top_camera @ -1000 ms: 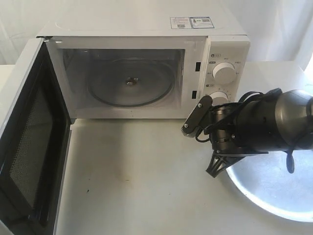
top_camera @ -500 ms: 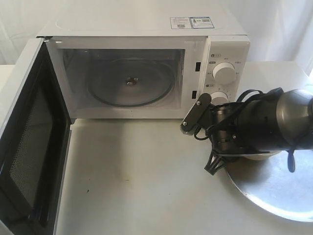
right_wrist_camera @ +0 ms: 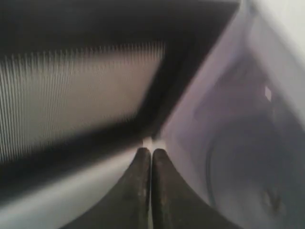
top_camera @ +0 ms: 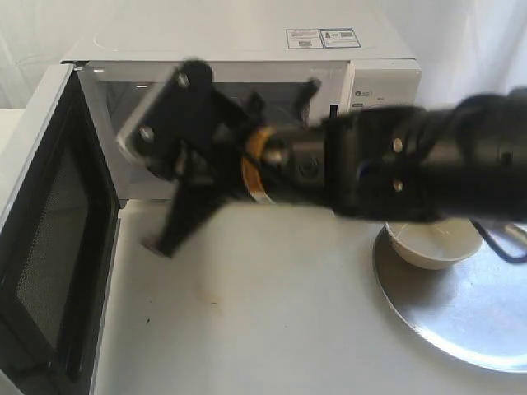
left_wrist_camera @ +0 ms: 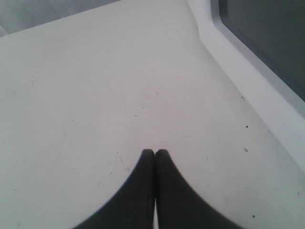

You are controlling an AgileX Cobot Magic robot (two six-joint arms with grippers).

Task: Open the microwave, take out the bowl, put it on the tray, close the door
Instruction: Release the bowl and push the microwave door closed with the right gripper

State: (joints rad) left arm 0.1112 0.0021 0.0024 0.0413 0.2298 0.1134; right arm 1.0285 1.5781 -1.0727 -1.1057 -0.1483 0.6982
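The white microwave (top_camera: 375, 90) stands with its door (top_camera: 49, 239) swung wide open to the left. On the far-left part of the silver tray (top_camera: 469, 321) rests the cream bowl (top_camera: 435, 245), with nothing holding it. My right arm stretches across the microwave's front, its gripper (top_camera: 160, 243) shut and empty, high over the table near the door's inner side. The right wrist view is blurred: gripper (right_wrist_camera: 151, 150) pointing at the junction of door window (right_wrist_camera: 81, 95) and cavity (right_wrist_camera: 238, 119). My left gripper (left_wrist_camera: 155, 151) is shut over bare table beside the door (left_wrist_camera: 238, 71).
The glass turntable (right_wrist_camera: 257, 186) lies in the cavity, mostly hidden by my right arm in the exterior view. The white table (top_camera: 272, 329) runs between the open door and the tray. The tray reaches the right edge of the exterior view.
My right arm has swung left from over the tray, across the microwave's front towards the open door. The bowl, hidden under the arm before, now sits uncovered on the tray.
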